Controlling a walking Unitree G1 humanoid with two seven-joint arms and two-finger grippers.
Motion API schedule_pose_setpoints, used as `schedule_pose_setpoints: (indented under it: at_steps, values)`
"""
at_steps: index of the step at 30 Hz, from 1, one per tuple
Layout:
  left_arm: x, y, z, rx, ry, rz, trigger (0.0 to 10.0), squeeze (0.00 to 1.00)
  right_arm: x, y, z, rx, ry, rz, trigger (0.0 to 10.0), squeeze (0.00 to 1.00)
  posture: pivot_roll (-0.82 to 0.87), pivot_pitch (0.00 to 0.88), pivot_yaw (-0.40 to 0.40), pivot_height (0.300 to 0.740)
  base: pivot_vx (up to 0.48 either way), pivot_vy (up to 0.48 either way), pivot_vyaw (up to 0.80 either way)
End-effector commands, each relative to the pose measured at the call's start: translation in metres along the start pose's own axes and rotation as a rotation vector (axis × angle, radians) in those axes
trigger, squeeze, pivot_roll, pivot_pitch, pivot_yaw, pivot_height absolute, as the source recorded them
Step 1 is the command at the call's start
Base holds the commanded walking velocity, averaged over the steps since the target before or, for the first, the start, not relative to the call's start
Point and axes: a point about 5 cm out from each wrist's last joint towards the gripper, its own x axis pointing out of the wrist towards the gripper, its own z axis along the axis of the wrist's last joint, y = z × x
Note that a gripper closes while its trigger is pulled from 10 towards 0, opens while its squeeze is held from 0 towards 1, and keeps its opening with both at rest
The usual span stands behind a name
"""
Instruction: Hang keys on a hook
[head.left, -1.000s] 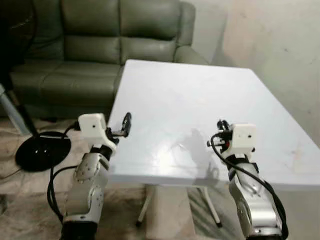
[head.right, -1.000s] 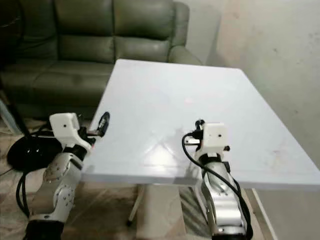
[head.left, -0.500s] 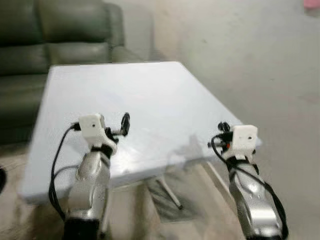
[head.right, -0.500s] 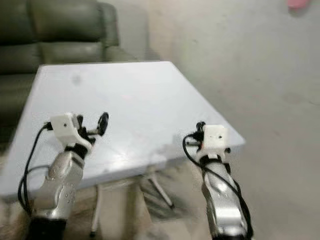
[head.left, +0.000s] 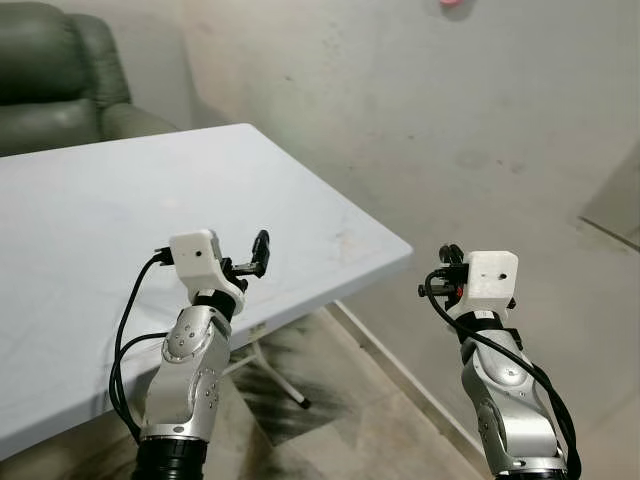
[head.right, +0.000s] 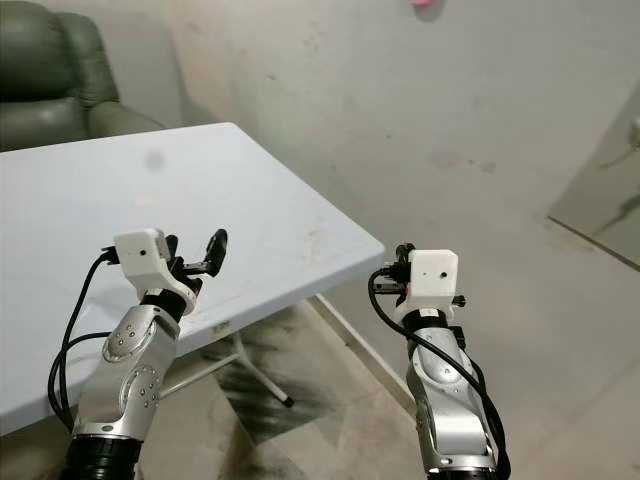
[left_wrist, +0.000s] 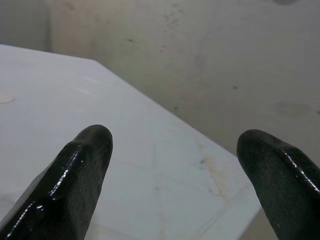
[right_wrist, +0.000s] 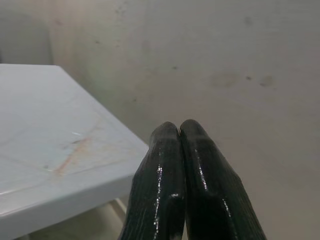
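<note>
Before us a white table (head.left: 120, 220) meets a stained wall (head.left: 420, 110); our left gripper (left_wrist: 172, 180) hovers spread wide above it, our right gripper (right_wrist: 181, 150) pressed together, empty.

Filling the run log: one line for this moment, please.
left gripper open, over table | right gripper shut, beyond table corner, facing wall

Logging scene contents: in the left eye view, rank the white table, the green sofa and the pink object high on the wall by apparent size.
1. White table, largest by far.
2. Green sofa, cut off by the frame edge, so its visible part looks smaller.
3. Pink object, a small spot at the top edge, farther away, so its true size is unsure.
</note>
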Motion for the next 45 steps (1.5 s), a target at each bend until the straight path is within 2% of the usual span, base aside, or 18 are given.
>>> schedule_pose_setpoints:
  at_steps: [1, 6, 23, 26, 33, 37, 40, 45]
  values:
    - [0.000, -0.004, 0.003, -0.005, -0.016, -0.018, 10.0, 0.00, 0.002, 0.000, 0.005, 0.000, -0.015, 0.005, 10.0, 0.00, 0.02, 0.000, -0.072, 0.740, 0.000, -0.480, -0.77]
    - [0.000, -0.005, 0.001, -0.035, -0.005, 0.001, 10.0, 0.00, 0.003, 0.000, 0.005, 0.000, -0.016, 0.006, 10.0, 0.00, 0.02, 0.000, -0.073, 0.740, 0.000, -0.288, -0.77]
    - [0.001, 0.002, 0.000, -0.018, 0.013, 0.076, 10.0, 0.00, 0.004, 0.000, 0.005, -0.002, -0.013, 0.007, 10.0, 0.00, 0.02, 0.000, -0.076, 0.740, 0.000, 0.000, -0.76]
    - [0.001, 0.002, 0.000, -0.012, 0.016, 0.080, 10.0, 0.00, 0.003, 0.001, 0.012, 0.030, -0.070, 0.029, 10.0, 0.00, 0.02, 0.001, -0.077, 0.740, 0.000, 0.000, 0.00]
    - [0.001, 0.000, -0.003, -0.020, 0.050, 0.077, 10.0, 0.00, 0.003, 0.004, 0.014, 0.029, -0.076, 0.045, 10.0, 0.00, 0.02, 0.003, -0.074, 0.740, 0.000, 0.000, 0.00]
    - [0.001, -0.003, -0.003, -0.076, 0.072, 0.059, 10.0, 0.00, 0.001, 0.003, 0.016, 0.041, -0.093, 0.050, 10.0, 0.00, 0.01, 0.004, -0.073, 0.740, 0.000, 0.000, 0.00]
    - [0.001, -0.003, -0.001, -0.057, 0.065, 0.064, 10.0, 0.00, 0.001, 0.003, 0.018, 0.042, -0.099, 0.052, 10.0, 0.00, 0.01, 0.008, -0.071, 0.740, 0.000, 0.000, 0.00]
    - [0.001, -0.005, -0.002, -0.077, 0.072, 0.037, 10.0, 0.00, 0.000, 0.003, 0.018, 0.048, -0.104, 0.055, 10.0, 0.00, 0.01, 0.010, -0.071, 0.740, 0.000, 0.000, 0.00]
